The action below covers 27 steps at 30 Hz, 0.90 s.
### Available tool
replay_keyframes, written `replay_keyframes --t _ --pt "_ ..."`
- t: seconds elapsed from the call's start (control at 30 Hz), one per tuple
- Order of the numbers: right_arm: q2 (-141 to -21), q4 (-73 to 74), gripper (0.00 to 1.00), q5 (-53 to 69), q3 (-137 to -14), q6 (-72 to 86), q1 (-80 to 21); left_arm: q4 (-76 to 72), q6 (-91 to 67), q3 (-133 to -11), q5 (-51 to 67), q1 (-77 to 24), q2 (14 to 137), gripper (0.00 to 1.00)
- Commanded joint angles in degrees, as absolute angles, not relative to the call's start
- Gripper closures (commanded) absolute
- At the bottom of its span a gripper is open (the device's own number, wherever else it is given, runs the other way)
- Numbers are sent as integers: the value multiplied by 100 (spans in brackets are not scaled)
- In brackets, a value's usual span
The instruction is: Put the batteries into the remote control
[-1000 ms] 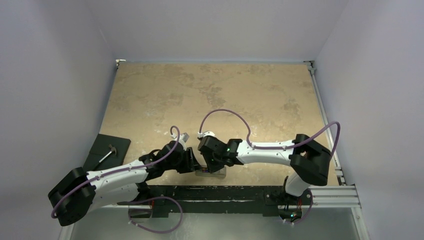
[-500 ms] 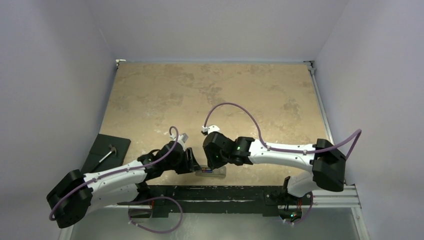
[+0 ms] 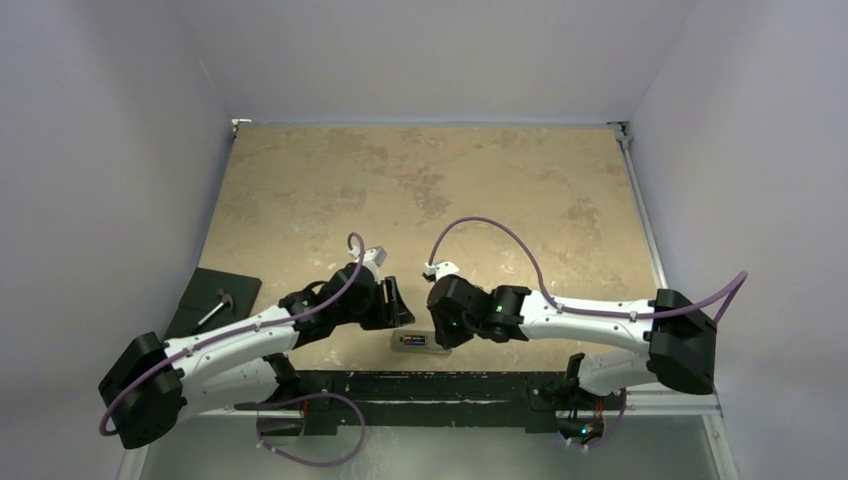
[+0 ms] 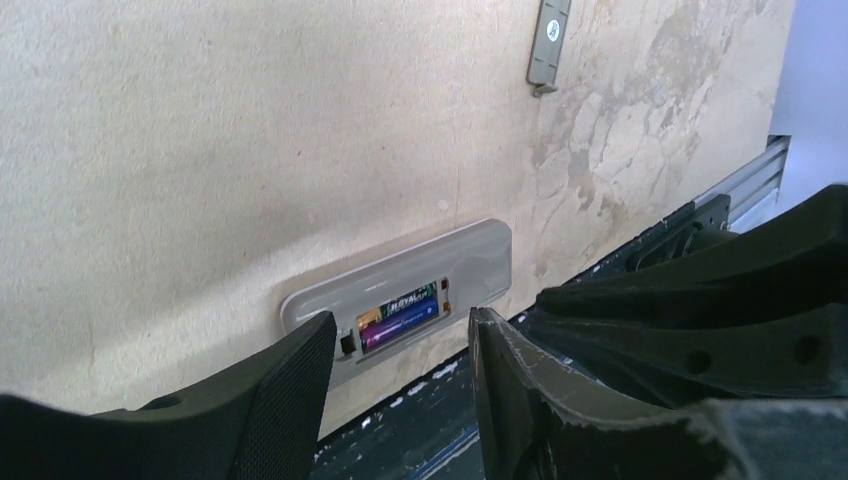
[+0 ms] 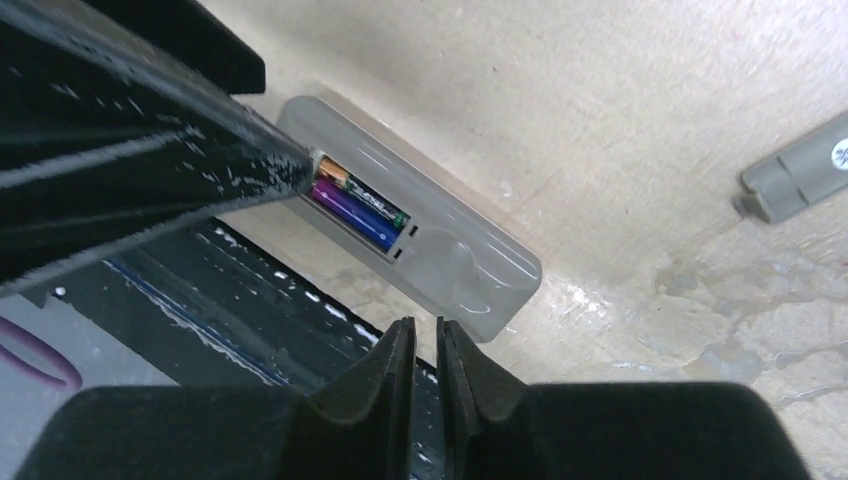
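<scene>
Well, the remote control (image 4: 400, 288) lies flat on the table (image 3: 420, 190), right by the near edge, next to the black rail (image 3: 430, 385). Its grey back faces up, and the little hollow for the batteries (image 5: 360, 205) is open. Both sit in there side by side: the purple-blue one (image 5: 350, 212) and the dark green-black one (image 5: 362, 190) with a gold end. The grey cover piece (image 4: 549, 42) lies well apart from it on the table. The button side is face down, so it cannot be seen. From above, the batteries are only a tiny spot of colour. The words on the purple-blue one are too small to read. In the right wrist view a black finger (image 5: 150, 150) of the other arm hides one end of the remote, and I cannot tell if it touches. The cover piece is cut off by the picture edge in both wrist views. Both arms lie low and reach in from the sides to the middle. The left gripper (image 4: 402, 330) hangs just on the far side of the remote, its jaws partway open with nothing in them. The right gripper (image 5: 425, 325) sits just to the right of the remote, open only a thin crack, and holds nothing.
</scene>
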<state>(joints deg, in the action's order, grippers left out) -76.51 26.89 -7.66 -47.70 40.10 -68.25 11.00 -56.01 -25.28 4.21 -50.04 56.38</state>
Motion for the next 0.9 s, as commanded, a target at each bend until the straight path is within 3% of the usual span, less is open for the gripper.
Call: replay_keyframes --t 0.0,0.2,0.53,0.87 --pt "-7360 2434 83 -550 -4456 4232 -6829 935 -5253 -2901 314 -5027 6098 48" --pt "-7175 2123 100 -237 -3966 4337 -6830 430 -5218 -2997 448 -5027 6741 48" --pt "-7491 1616 100 -26 -3689 4413 -6829 92 -5154 -2960 688 -5036 7314 47" --pt "-8107 1564 100 -355 -4044 4364 -6802 121 -5313 -2546 729 -5049 7035 48"
